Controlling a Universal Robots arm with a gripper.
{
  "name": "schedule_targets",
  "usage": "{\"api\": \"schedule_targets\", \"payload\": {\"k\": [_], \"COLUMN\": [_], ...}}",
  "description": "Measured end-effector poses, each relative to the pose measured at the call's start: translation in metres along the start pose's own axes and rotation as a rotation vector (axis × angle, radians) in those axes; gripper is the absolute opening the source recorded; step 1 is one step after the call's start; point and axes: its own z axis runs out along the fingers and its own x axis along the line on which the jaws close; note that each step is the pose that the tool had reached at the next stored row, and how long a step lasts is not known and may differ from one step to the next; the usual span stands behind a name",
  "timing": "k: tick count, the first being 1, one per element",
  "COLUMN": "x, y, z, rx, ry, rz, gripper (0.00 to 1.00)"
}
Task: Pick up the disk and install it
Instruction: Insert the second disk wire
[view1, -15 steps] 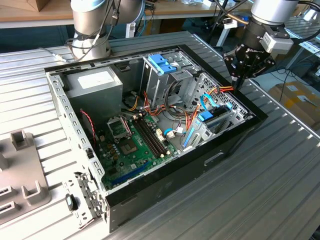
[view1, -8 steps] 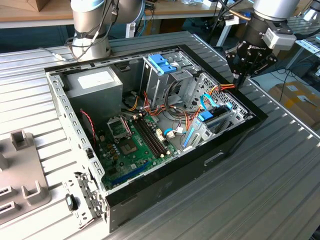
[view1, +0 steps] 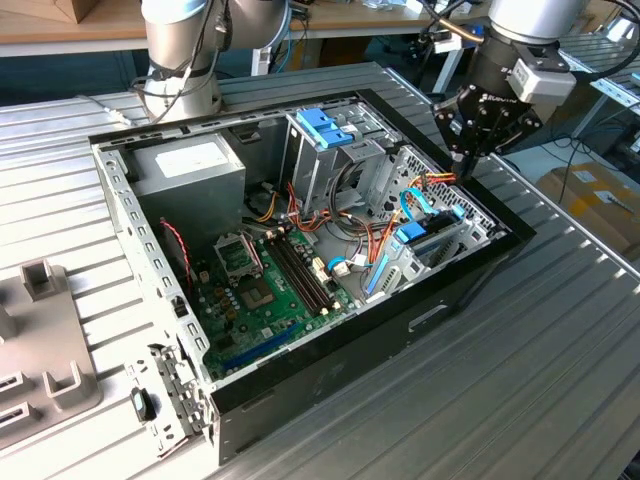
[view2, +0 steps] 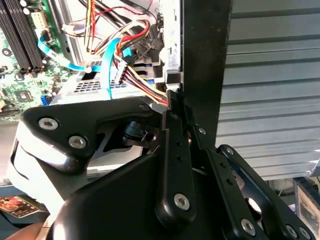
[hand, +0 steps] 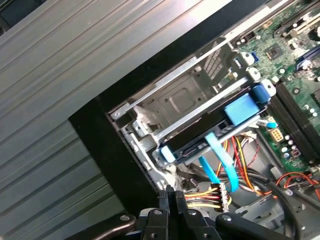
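The disk (hand: 197, 136) lies flat in the metal drive bay at the front corner of the open computer case (view1: 300, 370). Blue plastic rails show at both its ends, and a blue flat cable (hand: 220, 160) runs to its edge. In the exterior view the disk (view1: 432, 236) sits low in the bay at the case's right end. My gripper (view1: 463, 168) hangs above that corner of the case, over the bundle of coloured wires, apart from the disk. In both wrist views its fingertips (hand: 172, 196) (view2: 173, 100) are close together but not fully shut.
A tall metal cage with a blue top (view1: 327, 135) and a grey power-supply box (view1: 190, 168) stand at the back of the case. The motherboard (view1: 270, 290) covers the floor. The case's black rim (hand: 105, 140) runs beside the bay. Grey fixtures (view1: 45, 350) lie on the ribbed table.
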Motion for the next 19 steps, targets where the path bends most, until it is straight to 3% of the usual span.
{"api": "schedule_targets", "payload": {"k": [4,12,16,19], "x": [-0.0007,-0.0009,-0.0009,-0.0009], "y": [0.0003,0.0005,0.0004,0.0004], "z": [0.0009,0.0011,0.0015,0.0019], "rx": [-0.0127,-0.0149,-0.0190,-0.0248], "ry": [-0.0017,-0.0021,-0.0026,-0.0034], "rz": [0.104,0.124,0.158,0.205], "gripper": [0.16,0.16,0.16,0.16]}}
